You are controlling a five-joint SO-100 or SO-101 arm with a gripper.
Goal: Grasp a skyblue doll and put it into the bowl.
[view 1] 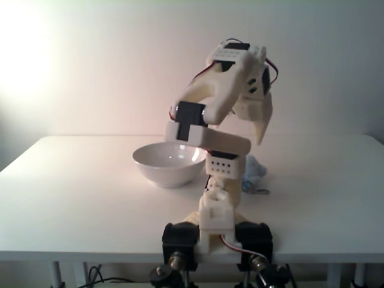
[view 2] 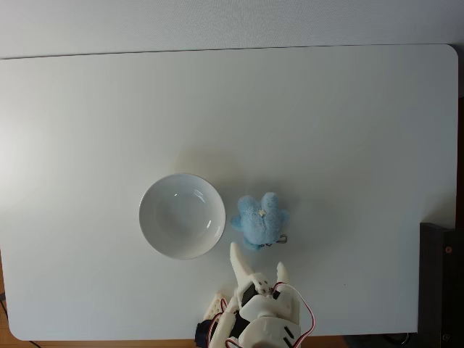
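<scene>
White laminate tabletop (view 2: 348, 145) carries everything, with one white plastic robot arm (view 1: 223, 108) clamped at its near edge. In the fixed view from the front the arm folds up and back on itself, its upper link raised high and its end effector (view 1: 259, 129) pointing down above the surface, touching nothing. From above, the end effector (view 2: 257, 261) shows two fingers spread apart with nothing between them, their tips just short of the doll. One round, glossy white bowl (view 2: 156, 232) sits near the arm's base, holding nothing. One small, fuzzy skyblue doll (view 2: 259, 220) lies on the tabletop just beside the bowl's right rim in that view, partly hidden behind the arm from the front (view 1: 255, 171).
</scene>
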